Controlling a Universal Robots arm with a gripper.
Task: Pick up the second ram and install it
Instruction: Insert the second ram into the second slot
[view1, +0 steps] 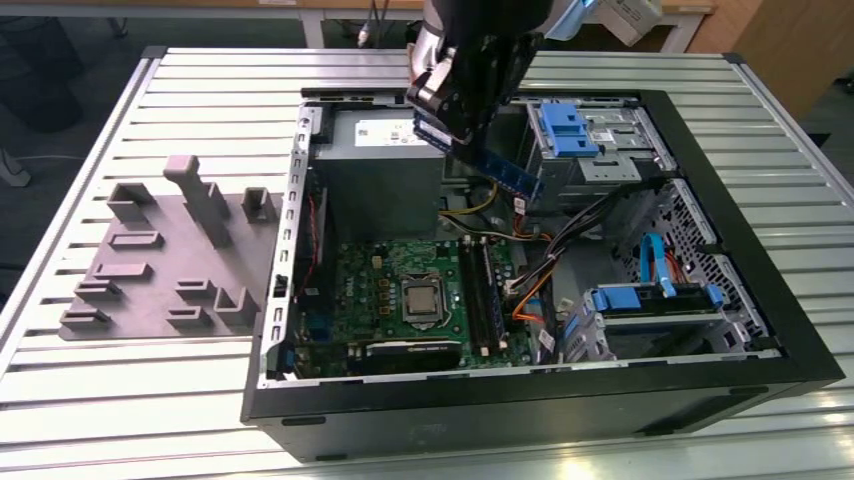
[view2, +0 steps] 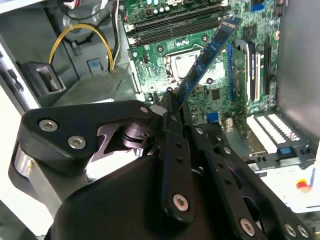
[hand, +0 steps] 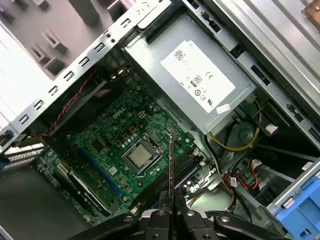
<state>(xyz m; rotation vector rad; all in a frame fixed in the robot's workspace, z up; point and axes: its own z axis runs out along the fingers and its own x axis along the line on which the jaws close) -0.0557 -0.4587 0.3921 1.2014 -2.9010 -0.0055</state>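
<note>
Exterior view: the black two-fingered gripper (view1: 450, 125) is clamped on the thin, flat blue-green memory stick with small black chips (view1: 507, 175). It holds the stick tilted in the air above the green motherboard (view1: 400, 290) inside the open black computer case (view1: 747, 300) (long black slots (view2: 175, 22) lie beneath). A grey plastic fixture with upright blocks (view1: 174, 250) sits beside the case.
</note>
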